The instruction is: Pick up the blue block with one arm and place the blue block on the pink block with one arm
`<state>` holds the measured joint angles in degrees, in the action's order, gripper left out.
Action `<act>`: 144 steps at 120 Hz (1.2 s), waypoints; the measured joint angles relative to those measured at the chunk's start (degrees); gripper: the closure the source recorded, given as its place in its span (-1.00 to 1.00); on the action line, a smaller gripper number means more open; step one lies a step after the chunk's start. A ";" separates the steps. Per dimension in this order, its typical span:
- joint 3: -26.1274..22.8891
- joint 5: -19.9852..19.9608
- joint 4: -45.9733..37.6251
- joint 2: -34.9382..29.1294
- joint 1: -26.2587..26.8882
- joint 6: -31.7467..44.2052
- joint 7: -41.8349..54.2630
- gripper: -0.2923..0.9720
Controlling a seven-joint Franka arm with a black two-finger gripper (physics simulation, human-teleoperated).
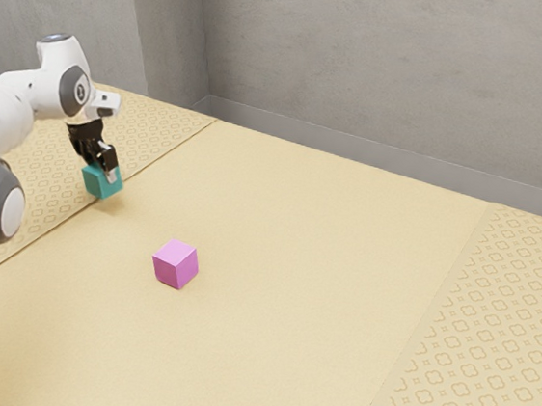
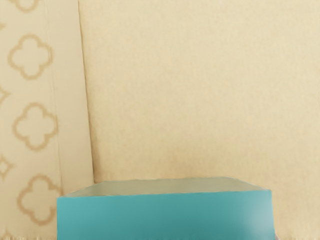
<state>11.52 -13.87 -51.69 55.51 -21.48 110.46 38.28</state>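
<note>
Black two-finger claw (image 1: 107, 176) is clamping the teal-blue, sharp-edged cubic block (image 1: 93, 185) at upper left of the frame, beside the seam of the matte tan, cloth-like bench (image 1: 322, 267). Judged best: carrying it level and squaring flat faces above the smooth pink cubic block (image 1: 175, 264), lower left-centre, well apart.

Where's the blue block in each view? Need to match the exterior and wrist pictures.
Exterior view: blue block at the exterior view's left, held in the jaws, right at the edge of the patterned border.
Wrist view: blue block close under the hand, over the plain surface.
Shared landmark: the patterned border, whose edge runs alongside the block in both views.
</note>
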 joint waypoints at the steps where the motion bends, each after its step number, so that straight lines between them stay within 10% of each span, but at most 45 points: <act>1: -0.06 0.00 0.00 0.00 -0.09 -0.07 -0.02 0.10; 65: 4.97 0.50 -33.85 -22.71 11.15 9.30 -3.91 0.23; 144: 5.05 8.62 -49.50 -35.62 27.62 16.12 -15.32 0.30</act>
<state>16.57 -5.24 -101.20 19.88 6.15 126.58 22.96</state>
